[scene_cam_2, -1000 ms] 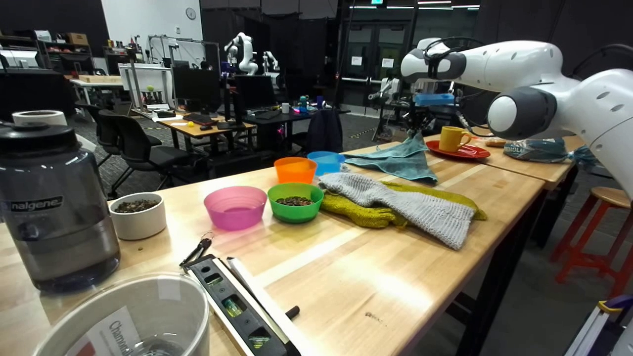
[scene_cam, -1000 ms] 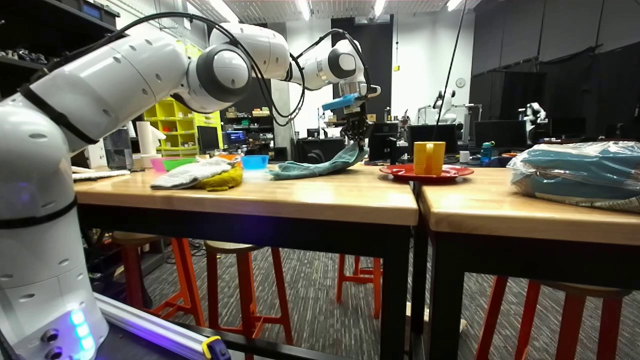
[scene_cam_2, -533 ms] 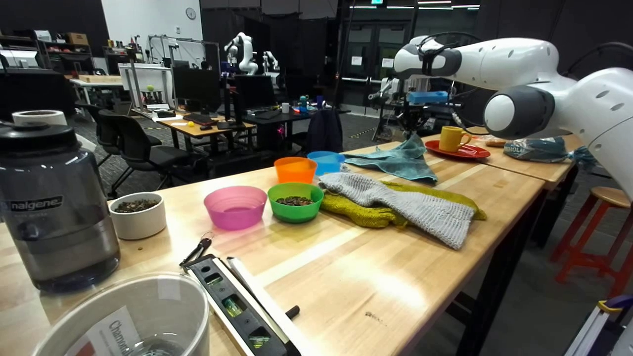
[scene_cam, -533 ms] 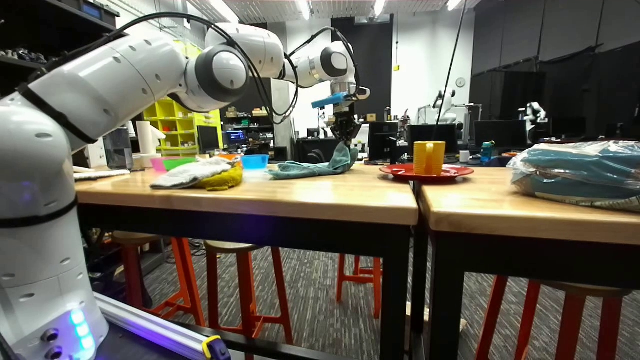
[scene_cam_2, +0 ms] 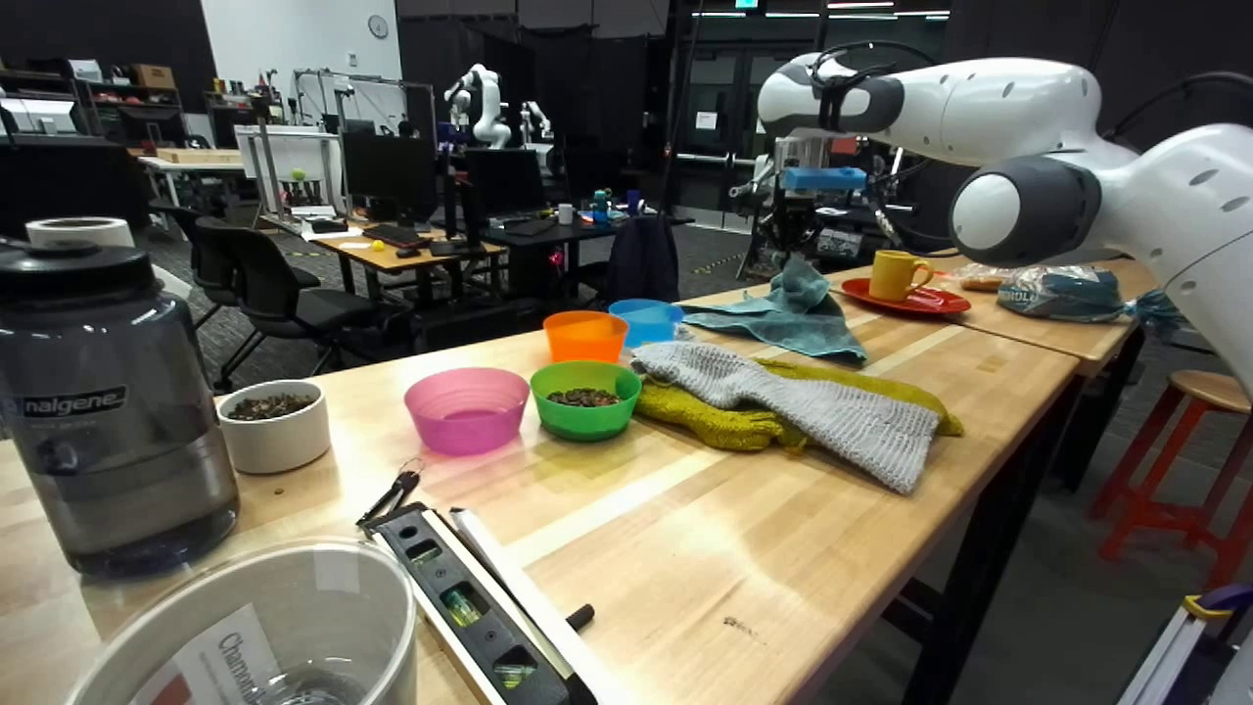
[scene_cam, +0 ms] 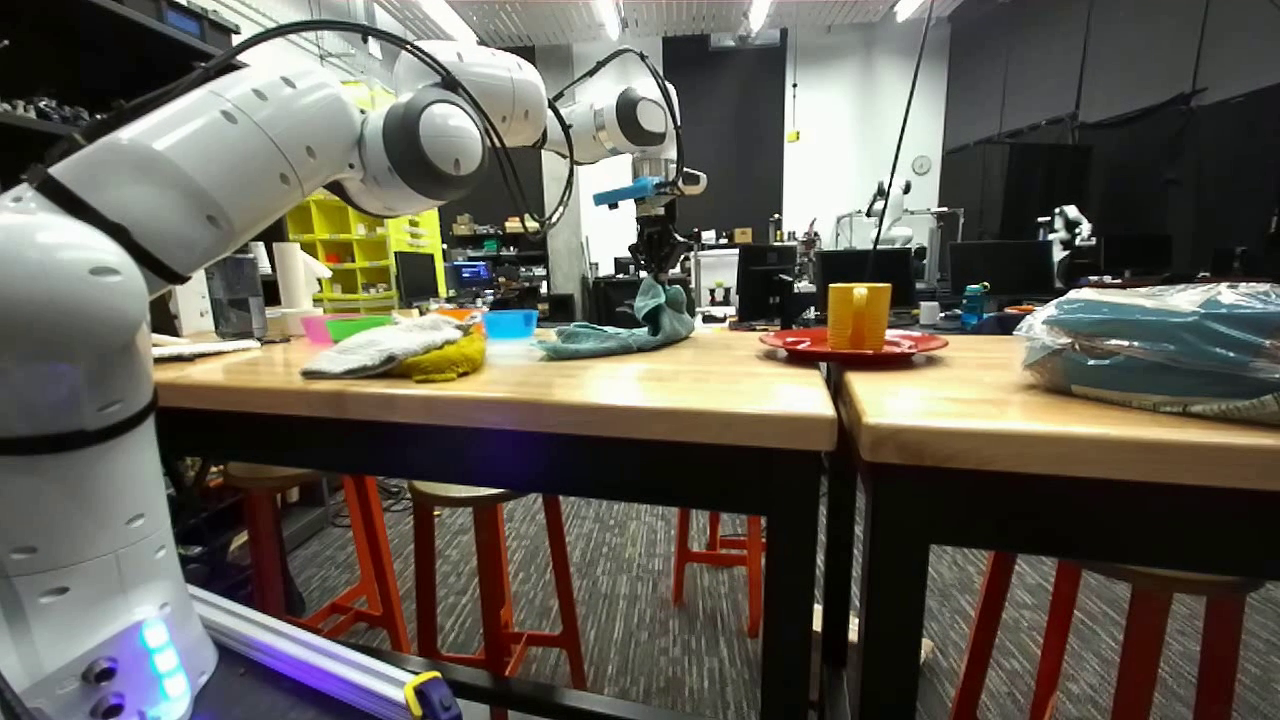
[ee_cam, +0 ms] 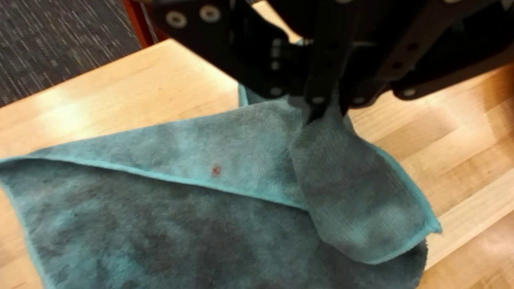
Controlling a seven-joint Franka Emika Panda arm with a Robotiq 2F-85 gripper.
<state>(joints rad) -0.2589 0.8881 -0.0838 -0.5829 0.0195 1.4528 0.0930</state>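
We see the wooden table (scene_cam: pixel 700 385) spreading beneath the gripper (scene_cam: pixel 660 274), and the white robot arm (scene_cam: pixel 225 165) reaching in above it from one side. The teal cloth (ee_cam: pixel 180 228) comes next in size: it lies on the table directly below the gripper, with one part drawn up to the fingertips (ee_cam: pixel 318 99). We find the gripper clenched on that part, its two fingers close together with fabric pinched between them, while the rest of the cloth spreads out underneath in loose layers. Toward the robot's base (scene_cam: pixel 90 520) from the gripper, we see the mustard cloth (scene_cam_2: pixel 705 416) and, lying across it, the grey knitted cloth (scene_cam_2: pixel 783 392). On the opposite side, well apart from the gripper, rests the plastic bag (scene_cam: pixel 1160 345), and nearer to the gripper than the bag lies the red plate (scene_cam_2: pixel 946 303). Back on the base side we spot four coloured bowls: the blue bowl (scene_cam_2: pixel 648 328) nearest the gripper, then the orange bowl (scene_cam_2: pixel 584 341), the green bowl (scene_cam_2: pixel 584 421) and the pink bowl (scene_cam_2: pixel 466 421). On the red plate, beside and lower than the gripper, the yellow mug (scene_cam_2: pixel 893 276) stands upright. Smallest of all, we notice a red spot (ee_cam: pixel 216 170) on the teal cloth, near the fingertips
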